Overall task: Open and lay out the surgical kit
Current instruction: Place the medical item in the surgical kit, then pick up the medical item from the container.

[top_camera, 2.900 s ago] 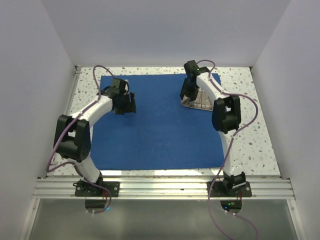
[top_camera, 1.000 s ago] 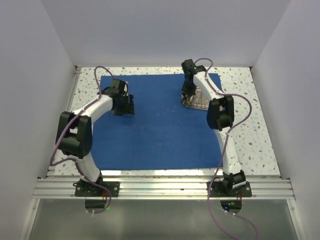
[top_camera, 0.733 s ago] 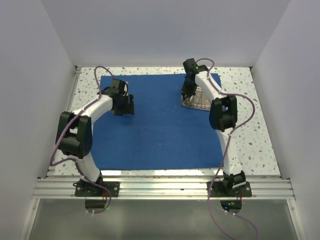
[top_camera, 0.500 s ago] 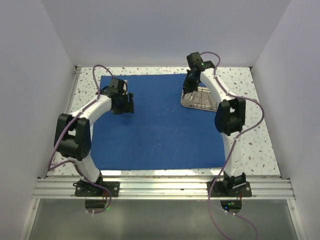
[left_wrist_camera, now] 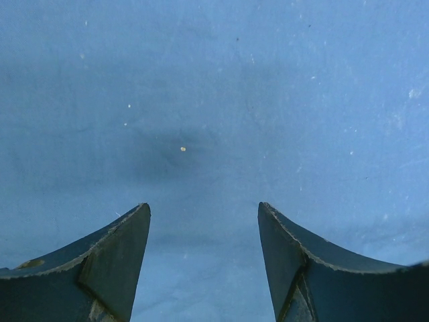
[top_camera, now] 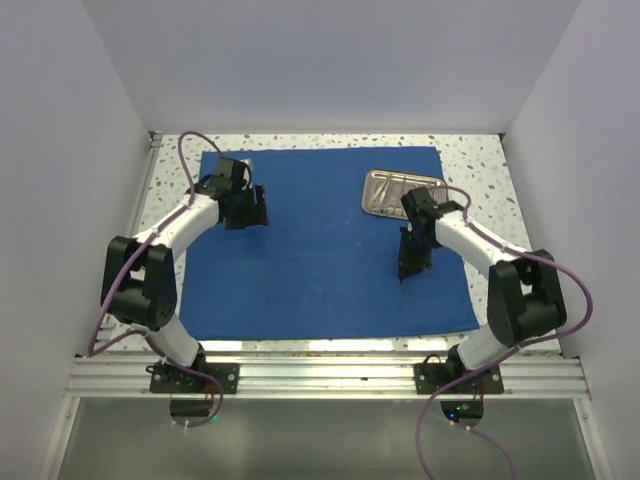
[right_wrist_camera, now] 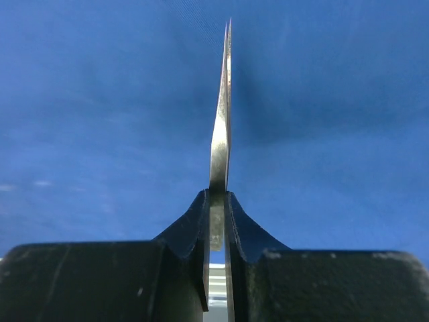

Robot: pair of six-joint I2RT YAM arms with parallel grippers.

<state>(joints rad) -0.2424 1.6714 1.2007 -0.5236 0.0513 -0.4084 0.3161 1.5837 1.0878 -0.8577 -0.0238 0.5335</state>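
Right tool (right_wrist_camera: 216,200) grips a slim silver instrument (right_wrist_camera: 220,127) over the blue cloth (top_camera: 310,260), likely to lay it down; left tool (left_wrist_camera: 203,211) released

bright even light | table (top_camera: 470,160) glare near edge | soft shadow on cloth wrap (left_wrist_camera: 167,154)

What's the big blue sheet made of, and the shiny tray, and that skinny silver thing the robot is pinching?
The royal-blue sheet looks like cloth: matte, with faint creases and lint specks. The small shiny rectangular tray looks like polished steel; it mirrors light. The slim silver tool in the right gripper looks like metal too: thin, bright, straight.
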